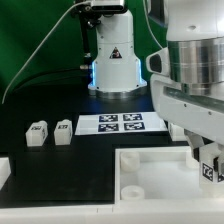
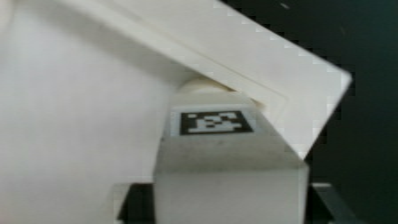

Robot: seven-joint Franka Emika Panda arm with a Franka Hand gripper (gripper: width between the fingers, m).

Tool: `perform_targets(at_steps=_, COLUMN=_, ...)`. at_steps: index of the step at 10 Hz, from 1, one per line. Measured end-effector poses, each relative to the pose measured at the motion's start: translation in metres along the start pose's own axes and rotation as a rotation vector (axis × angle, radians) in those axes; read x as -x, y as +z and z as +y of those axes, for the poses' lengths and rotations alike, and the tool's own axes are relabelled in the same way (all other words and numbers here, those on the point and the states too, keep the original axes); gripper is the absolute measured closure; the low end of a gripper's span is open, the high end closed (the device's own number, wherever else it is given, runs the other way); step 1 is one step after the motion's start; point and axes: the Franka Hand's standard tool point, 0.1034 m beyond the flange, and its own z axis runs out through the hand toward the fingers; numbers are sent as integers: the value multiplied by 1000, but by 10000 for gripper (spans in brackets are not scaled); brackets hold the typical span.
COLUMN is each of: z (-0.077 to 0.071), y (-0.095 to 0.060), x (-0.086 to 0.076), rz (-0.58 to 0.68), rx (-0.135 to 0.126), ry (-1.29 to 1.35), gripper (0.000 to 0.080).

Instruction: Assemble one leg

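Note:
My gripper (image 1: 205, 160) is at the exterior view's lower right, shut on a leg (image 1: 211, 170) whose marker tag faces the camera. It hangs over the right end of the large white tray-like piece (image 1: 150, 178). In the wrist view the leg (image 2: 217, 150) runs up from between my gripper's (image 2: 224, 206) dark fingers (image 2: 137, 204), tag side showing. Its far end meets a round corner hole (image 2: 206, 88) of the tray-like piece (image 2: 98, 100). I cannot tell how deep it sits. Two more legs (image 1: 38, 133) (image 1: 63, 131) lie on the table at the left.
The marker board (image 1: 122, 123) lies in the middle of the black table, behind the tray-like piece. The arm's base (image 1: 112, 62) stands at the back centre, with a green backdrop behind it. The arm's white body (image 1: 195, 70) fills the right side.

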Motion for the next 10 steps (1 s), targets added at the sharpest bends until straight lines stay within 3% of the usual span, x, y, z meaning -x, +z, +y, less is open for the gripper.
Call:
perform_targets(at_steps=3, z=1, y=0, x=1, rz=-5, rx=2, ry=167, gripper=505)
perform_targets(at_steps=4, z=1, y=1, x=1, rz=-5, rx=3, ry=149, gripper=448)
perform_targets(at_steps=5, z=1, y=1, x=1, rz=-5, rx=4, ry=97, gripper=312)
perform_targets(at_steps=6, z=1, y=1, x=2, rz=-2, rx=5, ry=9, gripper=312)
perform_targets(at_steps=7, z=1, y=1, x=3, rz=-3, rx=5, ry=-137, gripper=186)
perform_targets(at_steps=10, z=1, y=-1, x=8, rz=-3, rx=2, ry=-529, gripper=152)
